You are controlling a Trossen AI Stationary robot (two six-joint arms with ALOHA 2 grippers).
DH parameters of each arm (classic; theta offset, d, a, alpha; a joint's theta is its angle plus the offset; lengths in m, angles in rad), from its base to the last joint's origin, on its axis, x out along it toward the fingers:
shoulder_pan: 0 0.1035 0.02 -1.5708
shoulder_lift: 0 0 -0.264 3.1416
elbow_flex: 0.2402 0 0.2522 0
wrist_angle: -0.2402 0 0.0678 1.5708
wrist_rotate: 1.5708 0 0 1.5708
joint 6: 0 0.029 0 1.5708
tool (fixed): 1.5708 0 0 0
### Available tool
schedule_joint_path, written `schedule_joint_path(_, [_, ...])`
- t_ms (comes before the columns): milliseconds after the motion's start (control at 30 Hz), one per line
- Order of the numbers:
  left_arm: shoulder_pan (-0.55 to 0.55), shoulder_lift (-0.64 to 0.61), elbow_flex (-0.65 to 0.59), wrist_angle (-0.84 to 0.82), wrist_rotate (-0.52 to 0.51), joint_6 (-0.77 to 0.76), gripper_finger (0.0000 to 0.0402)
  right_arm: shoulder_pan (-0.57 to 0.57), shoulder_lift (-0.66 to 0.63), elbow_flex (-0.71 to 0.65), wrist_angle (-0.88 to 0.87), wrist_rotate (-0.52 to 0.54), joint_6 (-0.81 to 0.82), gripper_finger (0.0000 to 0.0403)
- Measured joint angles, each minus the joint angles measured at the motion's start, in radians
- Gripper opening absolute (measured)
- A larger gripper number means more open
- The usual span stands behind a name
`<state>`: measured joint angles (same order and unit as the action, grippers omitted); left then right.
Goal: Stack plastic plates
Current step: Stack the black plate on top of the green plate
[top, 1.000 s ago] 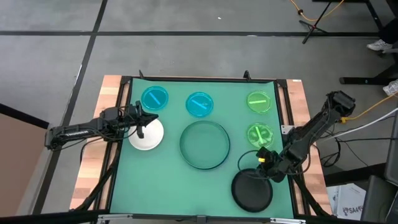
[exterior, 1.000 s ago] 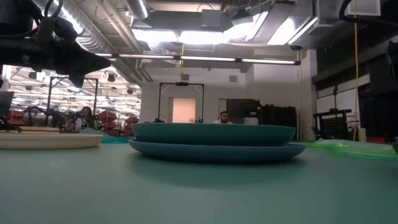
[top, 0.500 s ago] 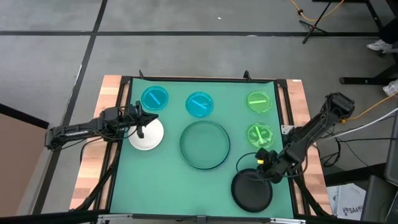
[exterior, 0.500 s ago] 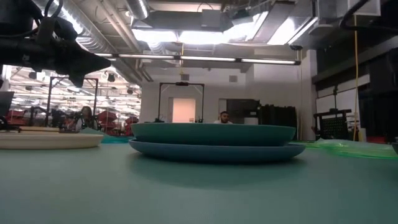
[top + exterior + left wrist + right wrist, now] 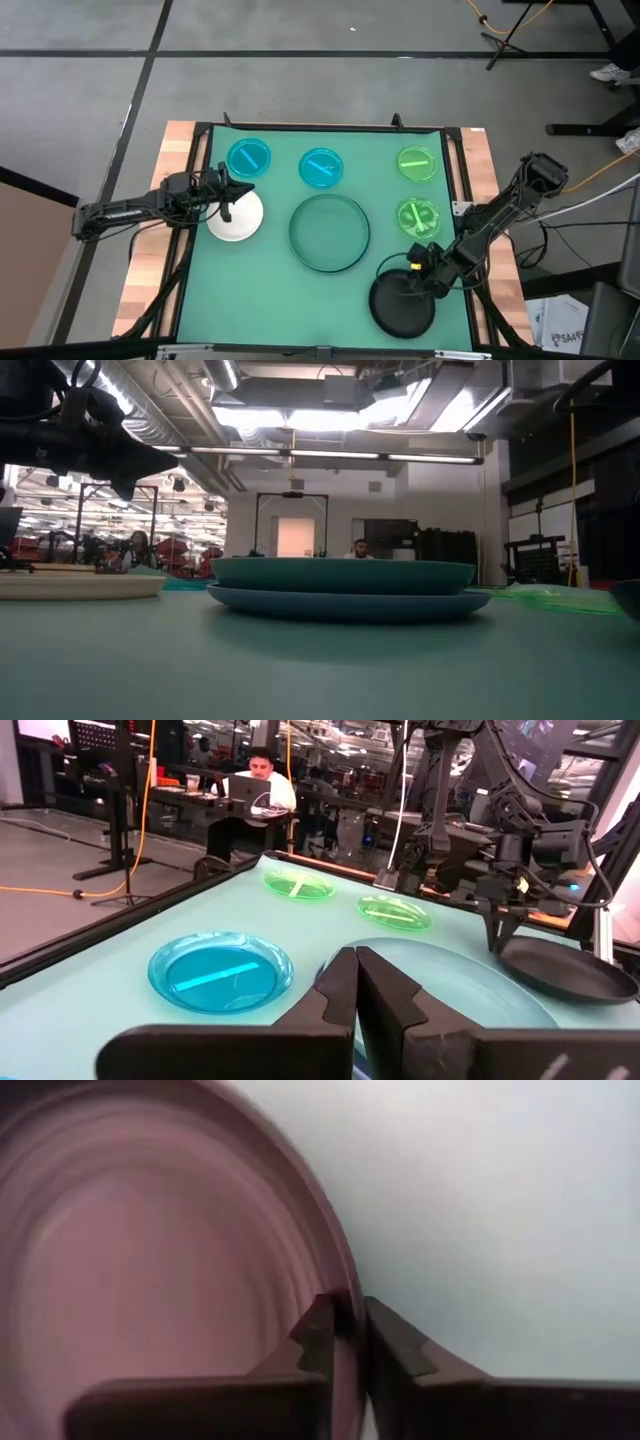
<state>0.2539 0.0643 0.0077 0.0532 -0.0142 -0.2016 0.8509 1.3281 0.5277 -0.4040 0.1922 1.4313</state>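
The black plate (image 5: 403, 305) lies on the green mat at the near right. My right gripper (image 5: 416, 272) is shut on its far rim. The white plate (image 5: 238, 218) lies at the left, and my left gripper (image 5: 228, 207) hangs shut and empty well above it (image 5: 110, 455). The large teal-green plate (image 5: 329, 231) sits on the pale blue one (image 5: 350, 604) at the centre. Two small cyan plates (image 5: 248, 158) (image 5: 320, 167) and two small green plates (image 5: 416, 163) (image 5: 417, 215) lie flat along the far and right side. My right gripper pinches the black plate's far rim (image 5: 346, 1302) between its two fingers, one finger over the plate's inside and one outside. The fingers come from above, slanting down from the table's right. Whether the plate is off the mat I cannot tell.
A black frame rail (image 5: 320, 128) runs around the mat, with wooden table edges (image 5: 150, 270) outside it. Bare mat (image 5: 250, 300) shows at the near left. People sit in the room beyond the table (image 5: 262, 782).
My right gripper has moved down a little, over the black plate's far rim. The black plate has shifted slightly to the left.
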Motion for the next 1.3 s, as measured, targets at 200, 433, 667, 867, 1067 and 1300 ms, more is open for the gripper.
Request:
schedule_joint_path(200, [0.0,0.0,0.0,-0.005,0.033,0.001,0.0,0.0,0.0,0.0,0.011,0.032,-0.022,0.0016])
schedule_joint_path(433, [0.0,0.0,0.001,0.005,0.009,-0.002,0.0,0.0,0.001,-0.002,0.058,0.085,-0.024,0.0004])
schedule_joint_path(667, [0.0,0.0,0.001,0.006,0.009,-0.005,0.0,-0.039,-0.003,-0.002,0.099,0.106,-0.04,0.0002])
schedule_joint_path(867, [0.0,0.0,0.001,0.007,0.008,-0.006,0.0,-0.111,-0.036,0.001,0.18,0.078,-0.154,0.0001])
schedule_joint_path(1067, [0.0,0.0,0.001,0.007,0.008,-0.006,0.0,-0.203,-0.043,0.07,0.176,0.023,-0.279,0.0001])
schedule_joint_path(1300, [0.0,0.0,0.001,0.007,0.008,-0.006,0.0,-0.336,-0.043,0.149,0.18,0.008,-0.337,0.0001])
